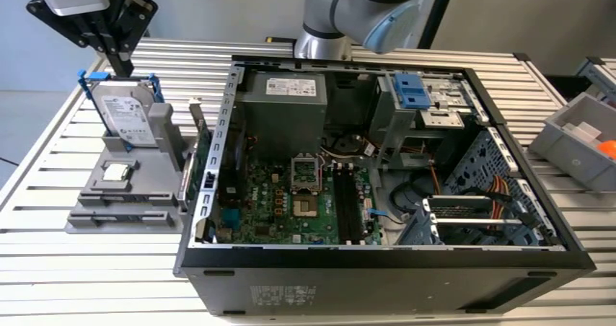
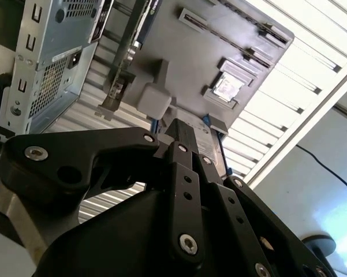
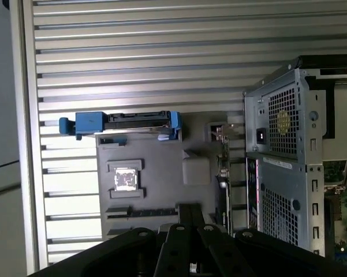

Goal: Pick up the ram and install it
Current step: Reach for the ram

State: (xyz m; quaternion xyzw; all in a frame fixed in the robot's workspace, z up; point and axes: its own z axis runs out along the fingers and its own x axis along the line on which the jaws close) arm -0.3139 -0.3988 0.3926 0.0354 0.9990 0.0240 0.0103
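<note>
The ram (image 1: 198,153) is standing on its long edge at the end of the holder (image 1: 97,214) nearest the camera; it is showing as a thin dark strip across the holder's front, and its chips cannot be made out; nothing is gripping it. The tool (image 1: 123,71) is hanging well apart from the ram, over the far end of the holder, with its tip just above the upright drive (image 1: 127,113); whether it is touching the drive's blue frame I cannot tell. In both wrist views its fingers (image 2: 182,173) (image 3: 186,220) are lying pressed together, carrying nothing. A small silver chip (image 1: 115,172) is sitting flat in the holder, nearer the camera than the drive. The case is lying open on the slatted table (image 1: 86,272); its green board (image 1: 270,196) is facing up, with the black slots (image 1: 344,200) running along it.
</note>
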